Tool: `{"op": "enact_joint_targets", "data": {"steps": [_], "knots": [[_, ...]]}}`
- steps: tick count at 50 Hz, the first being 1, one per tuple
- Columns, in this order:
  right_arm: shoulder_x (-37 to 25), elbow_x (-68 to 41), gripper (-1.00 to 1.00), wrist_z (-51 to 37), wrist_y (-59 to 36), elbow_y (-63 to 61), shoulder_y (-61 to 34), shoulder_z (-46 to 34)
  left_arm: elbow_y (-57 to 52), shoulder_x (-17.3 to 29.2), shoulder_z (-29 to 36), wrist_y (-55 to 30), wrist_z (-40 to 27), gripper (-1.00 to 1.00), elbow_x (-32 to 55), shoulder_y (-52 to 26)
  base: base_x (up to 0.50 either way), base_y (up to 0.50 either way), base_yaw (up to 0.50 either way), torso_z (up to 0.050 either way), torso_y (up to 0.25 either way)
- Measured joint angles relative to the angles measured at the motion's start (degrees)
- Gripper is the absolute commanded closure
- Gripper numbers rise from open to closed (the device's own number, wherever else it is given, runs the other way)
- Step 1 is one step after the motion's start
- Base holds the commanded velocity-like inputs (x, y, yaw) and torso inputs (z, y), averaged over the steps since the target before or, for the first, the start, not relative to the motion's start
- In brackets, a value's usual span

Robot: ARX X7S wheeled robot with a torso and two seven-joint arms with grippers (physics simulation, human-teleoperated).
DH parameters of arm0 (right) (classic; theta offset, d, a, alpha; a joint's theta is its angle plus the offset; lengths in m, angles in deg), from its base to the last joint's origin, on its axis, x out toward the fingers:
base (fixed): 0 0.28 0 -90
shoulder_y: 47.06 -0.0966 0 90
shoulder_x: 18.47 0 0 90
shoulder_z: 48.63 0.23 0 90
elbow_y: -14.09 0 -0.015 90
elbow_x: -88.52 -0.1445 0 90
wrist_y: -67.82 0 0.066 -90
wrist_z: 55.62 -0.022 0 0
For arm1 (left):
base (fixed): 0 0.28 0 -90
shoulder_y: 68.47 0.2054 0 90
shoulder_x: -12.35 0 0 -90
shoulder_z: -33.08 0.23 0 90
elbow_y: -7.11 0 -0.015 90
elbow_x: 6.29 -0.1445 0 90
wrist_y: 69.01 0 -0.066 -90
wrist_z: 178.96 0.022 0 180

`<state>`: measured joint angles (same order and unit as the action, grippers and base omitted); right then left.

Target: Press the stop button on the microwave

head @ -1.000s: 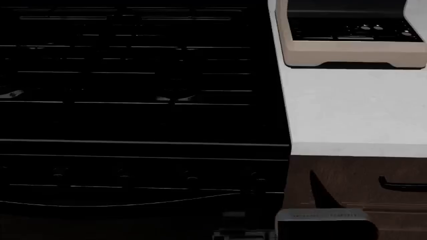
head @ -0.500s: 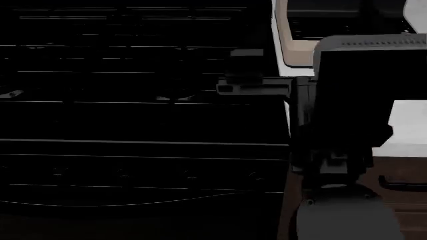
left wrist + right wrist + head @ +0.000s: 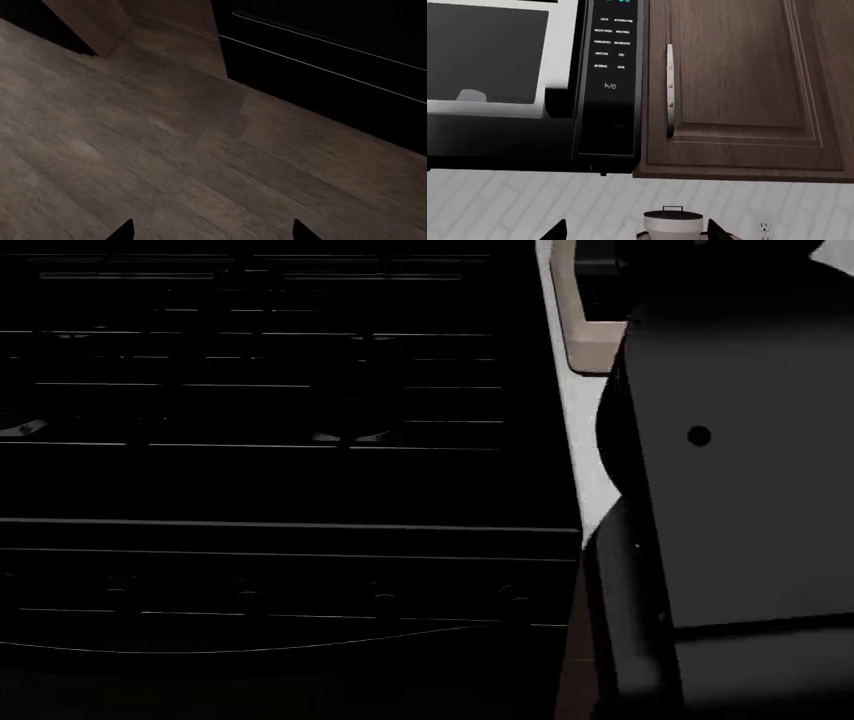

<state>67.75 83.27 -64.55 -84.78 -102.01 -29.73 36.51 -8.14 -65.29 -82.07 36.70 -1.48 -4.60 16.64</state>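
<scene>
The microwave (image 3: 507, 85) hangs over the counter in the right wrist view, with a dark door window and a white handle. Its black control panel (image 3: 611, 75) carries rows of small white button labels; I cannot tell which one is the stop button. My right gripper (image 3: 637, 232) is open and empty, some way back from the panel and below it. In the head view my right arm (image 3: 734, 490) fills the right side and its gripper is hidden. My left gripper (image 3: 213, 232) is open and empty, hanging over the wooden floor (image 3: 133, 150).
A brown wall cabinet (image 3: 740, 85) with a metal handle (image 3: 670, 90) adjoins the microwave. A white pot (image 3: 672, 222) stands by the tiled wall. The black stove (image 3: 267, 440) lies left of the white counter (image 3: 581, 440), with a beige appliance (image 3: 581, 330) behind.
My right arm has risen further and closer to the head camera, now covering almost all of the counter and the beige appliance. The stove has not moved.
</scene>
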Motion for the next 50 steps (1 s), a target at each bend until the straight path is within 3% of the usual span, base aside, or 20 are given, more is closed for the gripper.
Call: {"op": "enact_joint_targets", "data": {"steps": [18, 26, 50], "knots": [[2.35, -0.79, -1.0, -3.41, 11.78, 33.22, -18.97, -4.24, 0.2, 0.01, -0.2, -0.12, 0.09, -1.0, -0.04, 0.05, 0.0, 0.0, 0.0, 0.0, 0.0], [2.58, -2.49, -1.0, -4.49, 16.57, 44.7, -25.02, -6.26, 0.25, 0.01, -0.32, -0.14, 0.09, -1.0, -0.04, 0.23, 0.46, -0.09, 0.0, 0.0, 0.0], [2.29, -6.81, -1.0, -6.78, 21.55, 56.91, -34.31, -10.33, 0.22, 0.01, -0.23, -0.14, 0.11, -1.0, -0.05, 0.05, 0.0, 0.0, 0.0, 0.0, 0.0]]}}
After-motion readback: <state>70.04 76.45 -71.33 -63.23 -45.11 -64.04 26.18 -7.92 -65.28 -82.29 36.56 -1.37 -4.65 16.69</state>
